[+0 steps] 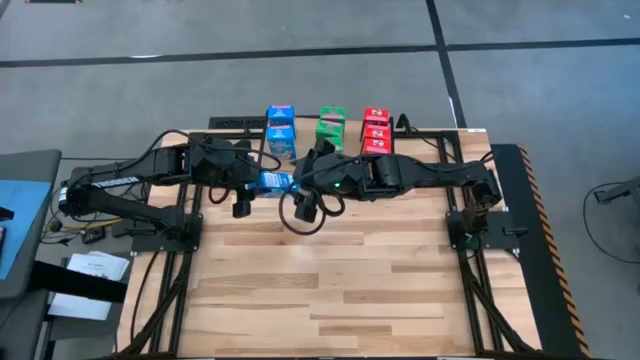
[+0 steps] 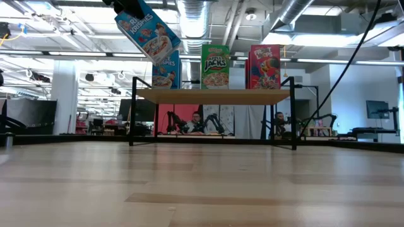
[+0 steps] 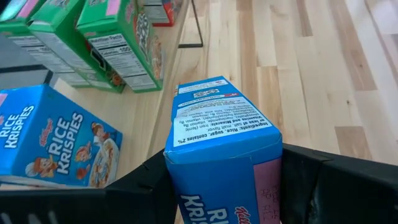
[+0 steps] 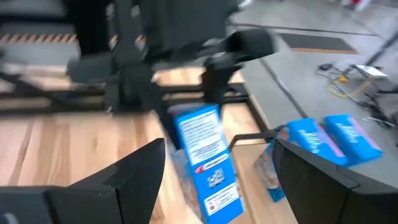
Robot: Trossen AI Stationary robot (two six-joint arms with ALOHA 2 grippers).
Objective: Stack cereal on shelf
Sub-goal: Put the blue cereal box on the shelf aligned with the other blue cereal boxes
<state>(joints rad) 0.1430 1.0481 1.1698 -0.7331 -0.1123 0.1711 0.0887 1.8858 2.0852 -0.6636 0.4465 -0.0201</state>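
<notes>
Overhead and level views of a light wooden desk [image 1: 340, 290] with a low shelf [image 2: 211, 96], a pale plank on thin black metal legs, at its far edge; on the shelf stand small cardboard cereal boxes in three groups: blue Rice Krispies boxes [image 1: 281, 131] at the left, green Apple Jacks boxes [image 1: 331, 128] in the middle, red Froot Loops boxes [image 1: 376, 129] at the right. The left end effector [image 3: 221, 186] is clenched on one further blue Rice Krispies box [image 3: 217, 143], its dark fingers pressed against the two broad faces; in the level view this held box [image 2: 148, 30] hangs tilted in the air, above and just left of the blue boxes on the shelf; in the overhead view it lies just near of the shelf's left part [image 1: 274, 181]. The right end effector [image 4: 217, 171] is released, its fingers spread wide and apart from the held box, which shows between them farther off; the right arm reaches in from the right, meeting the left arm near the shelf's middle.
</notes>
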